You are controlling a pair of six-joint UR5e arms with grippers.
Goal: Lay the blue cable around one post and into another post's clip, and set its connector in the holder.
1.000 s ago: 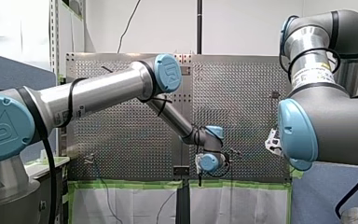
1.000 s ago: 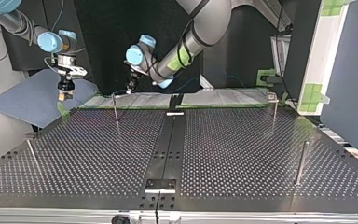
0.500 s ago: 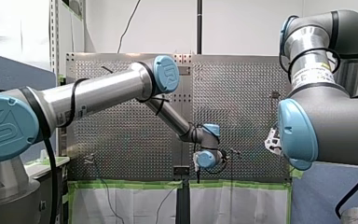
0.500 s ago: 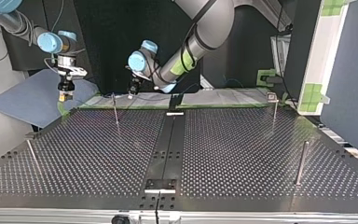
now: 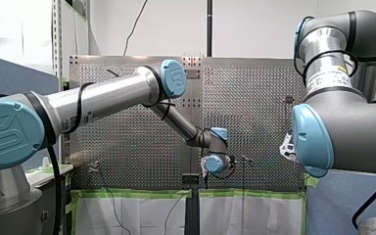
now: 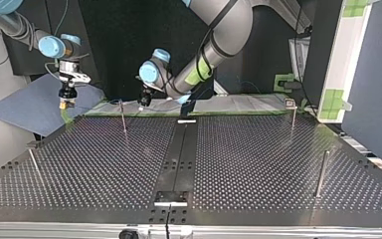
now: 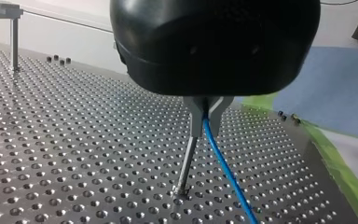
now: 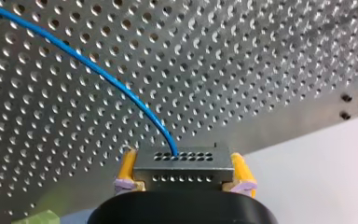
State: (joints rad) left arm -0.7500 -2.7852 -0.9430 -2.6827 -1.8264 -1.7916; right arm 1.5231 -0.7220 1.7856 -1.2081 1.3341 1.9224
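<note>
Metal-fingered, pinches blue cable (image 7: 223,163) with left gripper (image 7: 206,119), two o'clock of post (image 6: 123,118) in top view; clamps connector (image 8: 182,161) with right gripper (image 8: 184,173); wrapping, clipping, seating undone.

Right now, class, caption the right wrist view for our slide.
Yellow-padded right gripper clamps the connector, blue cable arcing away over the perforated table.

The thin cable (image 7: 223,163) is blue. The metal table (image 7: 74,140) is silver-grey, dotted with even rows of holes. The rectangular connector block (image 8: 182,167) is dark grey with hole rows, my right gripper's pads (image 8: 127,164) yellow, the edging tape (image 7: 347,179) green.
</note>
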